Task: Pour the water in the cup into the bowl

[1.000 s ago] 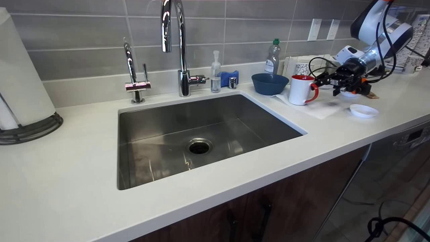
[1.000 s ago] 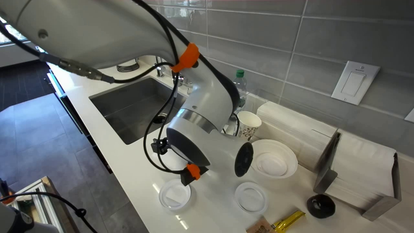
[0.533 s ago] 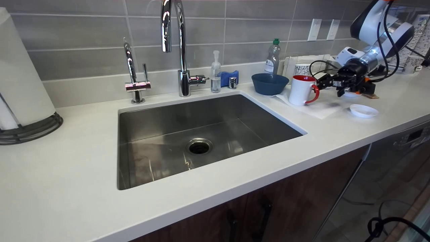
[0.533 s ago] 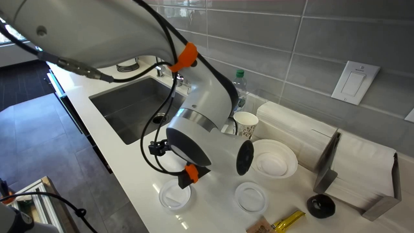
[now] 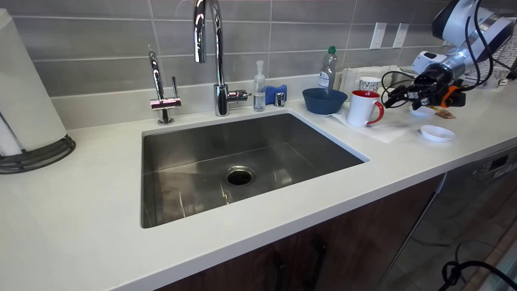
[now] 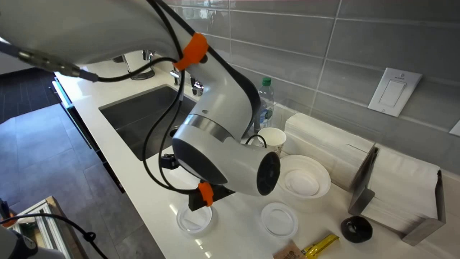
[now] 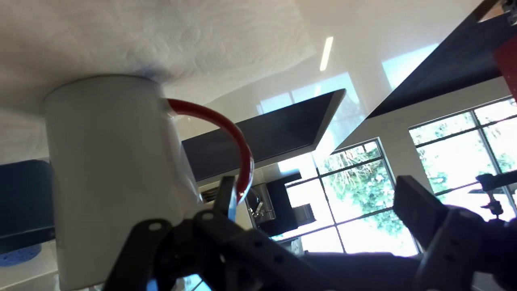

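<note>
The cup, a white mug [image 5: 359, 109] with red rim and handle, stands upright on a white paper sheet. In the wrist view the mug [image 7: 117, 169] is upside down at left, its red handle [image 7: 226, 125] by one finger [image 7: 225, 196]; I cannot tell if they touch. The dark blue bowl [image 5: 324, 102] sits beside the mug toward the sink and shows partly in the wrist view [image 7: 24, 202]. My gripper [image 5: 398, 98] is open and empty [image 7: 317, 198], on the handle side. The arm hides mug and bowl in an exterior view. The mug's contents are not visible.
A patterned paper cup [image 5: 369, 83] and a soap bottle [image 5: 328, 68] stand behind by the wall. White lids [image 5: 437, 133] [image 6: 279, 220], a white plate [image 6: 320, 180] and napkin holders [image 6: 399, 194] lie around the arm. The sink [image 5: 250, 161] lies beyond the bowl.
The arm and gripper have pulled back and up from the mug's handle and turned a little. The mug stands in nearly the same spot. The patterned paper cup has shifted slightly.
</note>
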Available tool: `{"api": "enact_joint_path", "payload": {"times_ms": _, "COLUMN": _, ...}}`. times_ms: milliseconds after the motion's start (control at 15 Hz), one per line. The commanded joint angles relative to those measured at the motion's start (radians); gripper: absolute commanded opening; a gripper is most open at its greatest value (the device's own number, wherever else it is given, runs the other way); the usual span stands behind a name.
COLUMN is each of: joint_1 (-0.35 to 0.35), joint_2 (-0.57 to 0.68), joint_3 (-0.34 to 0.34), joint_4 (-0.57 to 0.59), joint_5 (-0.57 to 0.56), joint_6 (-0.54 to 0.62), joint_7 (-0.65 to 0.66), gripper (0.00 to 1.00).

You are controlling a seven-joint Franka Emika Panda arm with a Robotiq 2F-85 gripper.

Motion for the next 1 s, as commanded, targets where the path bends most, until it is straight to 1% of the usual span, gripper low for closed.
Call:
{"api": "enact_joint_path", "payload": {"times_ms": 0, "joint_1": -0.012, "joint_2": -0.138, "joint_3": -0.021, "joint_4": -0.081, "joint_5": -0.046, "joint_6": 0.019, "joint_7": 0.102, "gripper": 1.0}}
{"api": "enact_joint_path", "payload": {"times_ms": 267, "joint_1": -0.015, "joint_2": -0.24, "joint_3": -0.044, "joint_4": -0.126, "joint_5": -0.099, "joint_6": 0.01, "joint_7": 0.235, "gripper": 1.0}}
{"api": "enact_joint_path", "payload": {"times_ms": 400, "joint_1": -0.015, "joint_2": -0.298, "joint_3": -0.051, "joint_4": -0.134, "joint_5": -0.162, "joint_6": -0.017, "joint_7": 0.317, "gripper": 1.0}}
{"api": "enact_joint_path", "payload": {"times_ms": 467, "joint_1": -0.015, "joint_2": -0.33, "joint_3": -0.052, "joint_4": -0.133, "joint_5": -0.192, "joint_6": -0.031, "joint_7": 0.37, "gripper": 1.0}}
{"api": "enact_joint_path", "payload": {"times_ms": 600, "joint_1": -0.01, "joint_2": -0.406, "joint_3": -0.049, "joint_4": -0.129, "joint_5": -0.249, "joint_6": -0.02, "joint_7": 0.514, "gripper": 1.0}}
{"api": "enact_joint_path", "payload": {"times_ms": 867, "joint_1": 0.0, "joint_2": -0.555, "joint_3": -0.016, "joint_4": -0.122, "joint_5": -0.345, "joint_6": 0.03, "joint_7": 0.797, "gripper": 1.0}}
{"api": "enact_joint_path", "payload": {"times_ms": 933, "joint_1": -0.041, "joint_2": -0.585, "joint_3": 0.037, "joint_4": -0.118, "joint_5": -0.352, "joint_6": 0.034, "joint_7": 0.864, "gripper": 1.0}}
